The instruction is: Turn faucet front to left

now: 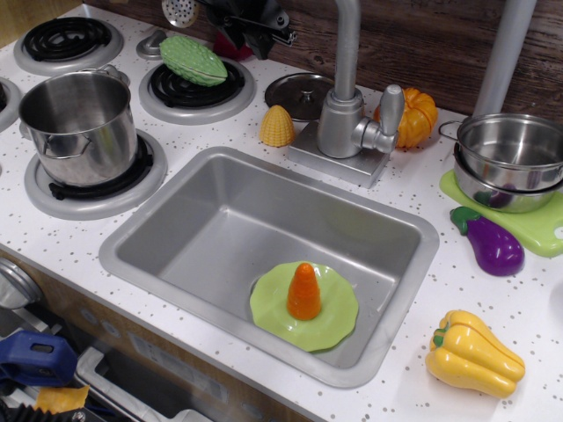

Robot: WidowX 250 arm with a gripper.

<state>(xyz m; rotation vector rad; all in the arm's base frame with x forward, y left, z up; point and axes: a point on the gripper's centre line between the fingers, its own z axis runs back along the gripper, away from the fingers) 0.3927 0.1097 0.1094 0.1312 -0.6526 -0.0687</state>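
The silver faucet (349, 121) stands on its rectangular base plate behind the sink. Its side lever with a rounded knob (390, 107) sticks out to the right. Its thin spout (347, 48) rises straight up and leaves the top of the frame, so its tip is hidden. My black gripper (253, 25) is at the top edge, to the upper left of the faucet and apart from it. It hangs over the back of the stove near a red object. Most of it is cut off, and I cannot see how its jaws stand.
The grey sink (176, 220) holds a green plate (330, 327) with an orange carrot (303, 292). Around it are a steel pot (77, 123), green gourd (193, 59), yellow corn (277, 126), round lid (297, 90), orange pumpkin (419, 114), stacked steel bowls (510, 160), eggplant (491, 244), yellow pepper (472, 353) and a grey pole (503, 53).
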